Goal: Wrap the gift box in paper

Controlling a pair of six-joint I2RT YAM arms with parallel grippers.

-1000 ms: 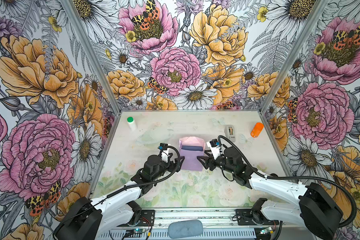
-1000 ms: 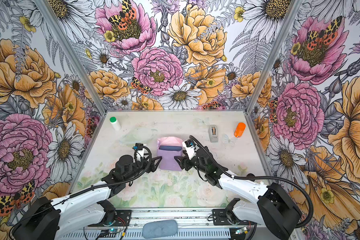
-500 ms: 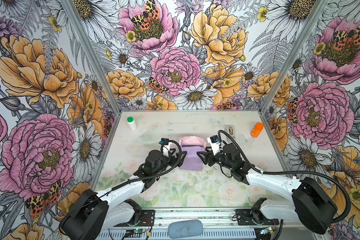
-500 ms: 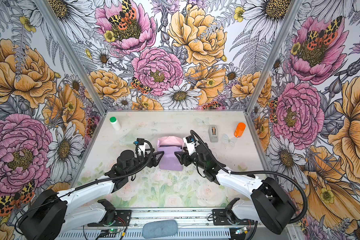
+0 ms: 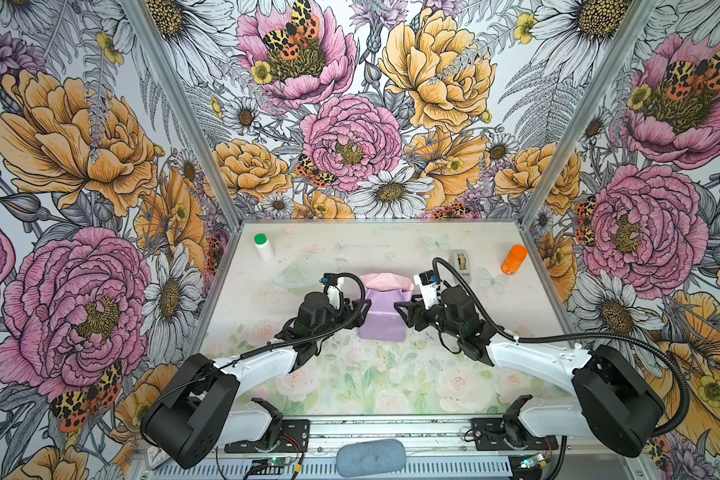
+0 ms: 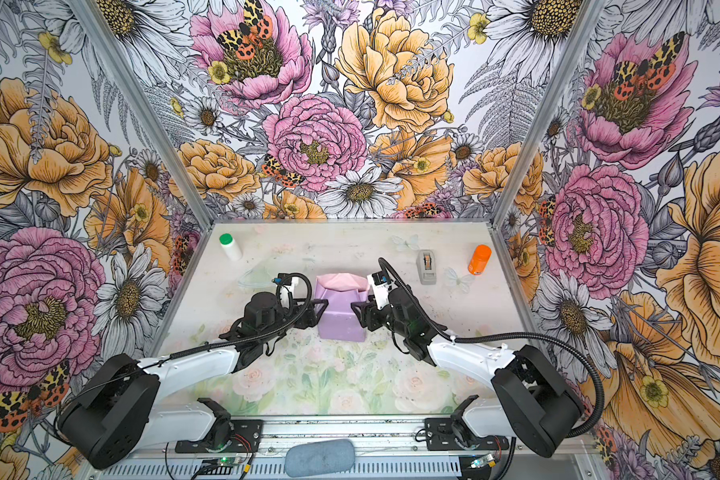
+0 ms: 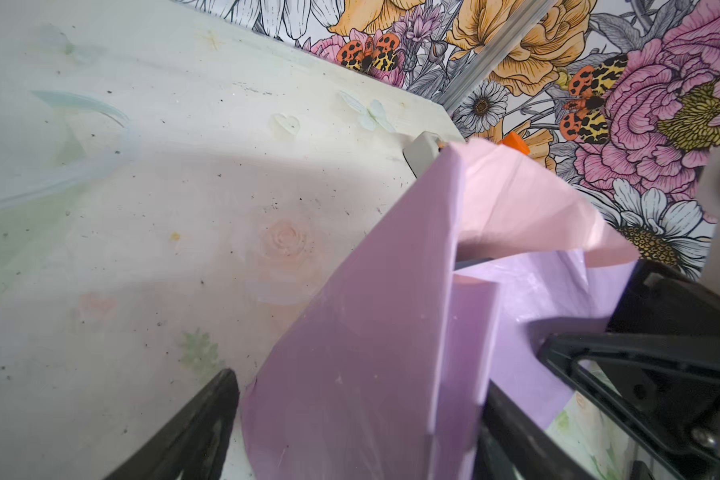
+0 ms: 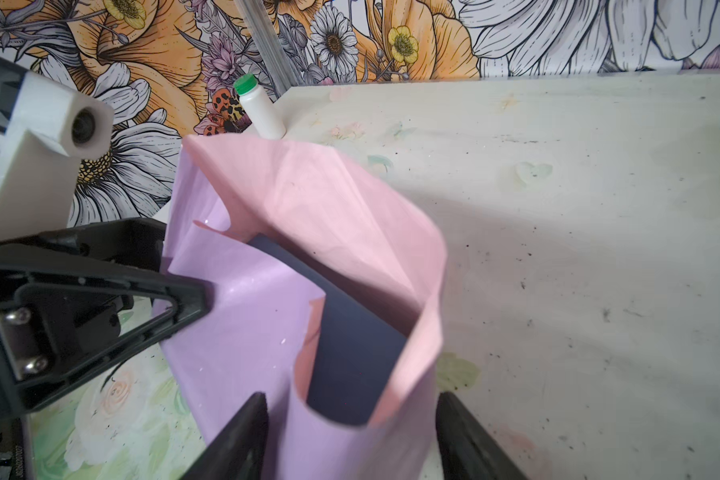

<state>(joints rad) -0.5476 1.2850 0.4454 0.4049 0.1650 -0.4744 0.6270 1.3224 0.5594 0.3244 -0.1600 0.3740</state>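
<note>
Since the paper [image 5: 381, 318] is folded up around it, the gift box [image 8: 350, 357] cannot be seen at all in both top views. Only the right wrist view shows a navy face of it inside the open end of the wrap. The left wrist view gives no more than a thin dark sliver under the pink flap.

The parcel lies at the middle of the table [image 5: 391, 245], box inside, with a loose pink flap standing up at its 12 o'clock end. Its underside is out of sight.

The left gripper [image 5: 361, 314] sits at the parcel's 9 o'clock side with its jaws wide apart, one finger to each side of the wrapped end. A slit of table shows between one finger and the paper, so nothing is clamped there. The right gripper [image 5: 402, 316] sits at the 3 o'clock side. Its jaws bracket the open end with the fingers close against the paper, and I cannot tell whether they pinch it or merely stand beside it.

At about 10 o'clock on the table stands a white bottle [image 5: 263, 248] with a green cap, and at about 2 o'clock an orange bottle [image 5: 514, 260]. What either one holds cannot be seen. A grey tape dispenser [image 6: 426, 266] stands at about 1 o'clock, partly behind the right arm's cable in a top view.
</note>
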